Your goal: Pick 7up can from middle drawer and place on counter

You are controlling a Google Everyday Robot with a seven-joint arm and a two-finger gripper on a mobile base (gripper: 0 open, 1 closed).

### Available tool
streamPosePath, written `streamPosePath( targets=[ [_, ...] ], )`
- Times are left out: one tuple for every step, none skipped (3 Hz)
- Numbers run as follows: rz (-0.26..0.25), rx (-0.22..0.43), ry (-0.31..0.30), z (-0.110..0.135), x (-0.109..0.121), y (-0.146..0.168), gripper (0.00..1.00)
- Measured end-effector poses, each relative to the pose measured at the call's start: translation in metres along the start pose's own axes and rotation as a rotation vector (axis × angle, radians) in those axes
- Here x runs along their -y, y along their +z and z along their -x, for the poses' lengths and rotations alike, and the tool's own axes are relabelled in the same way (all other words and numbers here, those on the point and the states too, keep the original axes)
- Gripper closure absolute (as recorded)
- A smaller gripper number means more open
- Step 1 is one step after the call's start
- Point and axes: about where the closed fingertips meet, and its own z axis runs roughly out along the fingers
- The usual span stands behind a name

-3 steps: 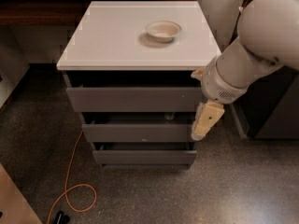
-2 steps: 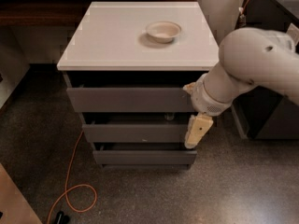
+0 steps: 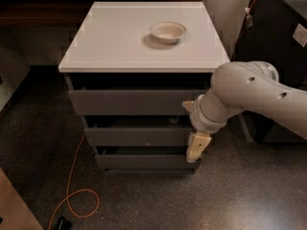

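While the cream gripper (image 3: 195, 150) hangs at the right end of the flat grey middle drawer (image 3: 136, 136) — spread or pinched, can't tell | small shiny bit in its dark gap, maybe the 7up can (image 3: 172, 120) | smooth white counter (image 3: 115, 47) holds round cream bowl (image 3: 167, 31) | speckled dark floor (image 3: 240, 195), orange cable (image 3: 72, 195)
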Motion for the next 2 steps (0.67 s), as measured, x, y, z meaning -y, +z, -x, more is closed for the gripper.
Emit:
streamPosePath(
  targets=[
    [0.023,-0.037,-0.035,-0.006,-0.007,0.026,0.0],
    [0.035,-0.069,-0.073,-0.017,-0.009,0.064,0.0]
  ],
)
